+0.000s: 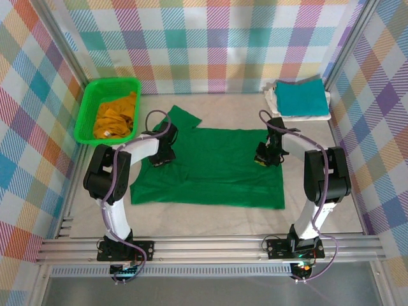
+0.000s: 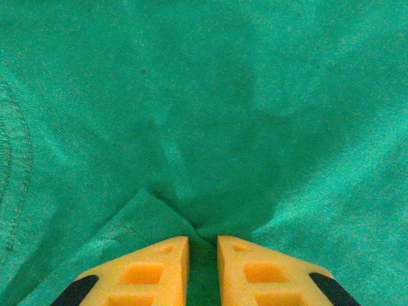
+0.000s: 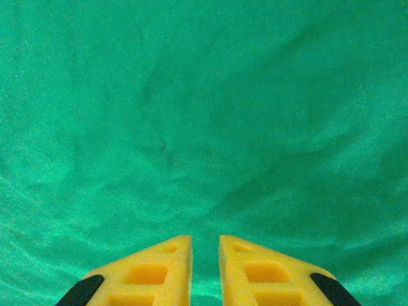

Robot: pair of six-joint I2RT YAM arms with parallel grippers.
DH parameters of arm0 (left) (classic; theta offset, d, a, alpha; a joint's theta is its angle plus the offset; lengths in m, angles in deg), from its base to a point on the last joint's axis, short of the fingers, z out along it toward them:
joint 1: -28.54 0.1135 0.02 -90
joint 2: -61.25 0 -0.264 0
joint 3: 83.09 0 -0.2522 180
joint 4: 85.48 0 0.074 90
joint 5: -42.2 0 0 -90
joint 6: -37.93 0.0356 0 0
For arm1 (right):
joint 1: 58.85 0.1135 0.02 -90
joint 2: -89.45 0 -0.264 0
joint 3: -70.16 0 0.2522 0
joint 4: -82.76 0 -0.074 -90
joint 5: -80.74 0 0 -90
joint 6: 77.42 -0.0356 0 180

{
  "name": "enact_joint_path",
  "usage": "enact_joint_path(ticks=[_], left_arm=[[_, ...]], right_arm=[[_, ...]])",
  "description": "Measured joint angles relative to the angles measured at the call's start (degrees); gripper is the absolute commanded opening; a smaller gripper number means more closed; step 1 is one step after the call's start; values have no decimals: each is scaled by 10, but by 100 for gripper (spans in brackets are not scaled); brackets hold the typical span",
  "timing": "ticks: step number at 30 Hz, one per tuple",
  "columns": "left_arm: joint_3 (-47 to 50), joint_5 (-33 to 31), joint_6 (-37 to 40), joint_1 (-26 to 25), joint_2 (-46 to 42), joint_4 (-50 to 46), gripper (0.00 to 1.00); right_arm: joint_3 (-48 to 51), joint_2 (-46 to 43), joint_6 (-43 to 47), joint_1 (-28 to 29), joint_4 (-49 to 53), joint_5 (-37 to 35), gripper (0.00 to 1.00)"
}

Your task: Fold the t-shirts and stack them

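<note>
Top external — basket [image 1: 87,112] near green shirt [image 1: 210,169].

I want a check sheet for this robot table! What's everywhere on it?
Surface: grey table, no spills seen.
Job's things: green shirt spread out; yellow shirt bunched in basket; teal shirt folded on white shirt.
Clutter: nothing seen.
Grippers: left gripper on green shirt, a crease running into its narrow gap; right gripper narrowly open over flat cloth.
Cables: cables run along both arms.
Surroundings: checked walls.
</note>
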Motion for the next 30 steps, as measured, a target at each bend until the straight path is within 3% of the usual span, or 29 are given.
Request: enact_joint_path(ticks=[9, 17, 30], left_arm=[[12, 20, -22, 54, -2, 49, 21], [19, 20, -26, 55, -7, 59, 21], [23, 23, -26, 55, -8, 65, 20]], right_arm=[[24, -78, 2, -7, 43, 1, 26], [105, -172, -3, -15, 133, -12, 34], [145, -158, -2, -27, 141, 4, 36]])
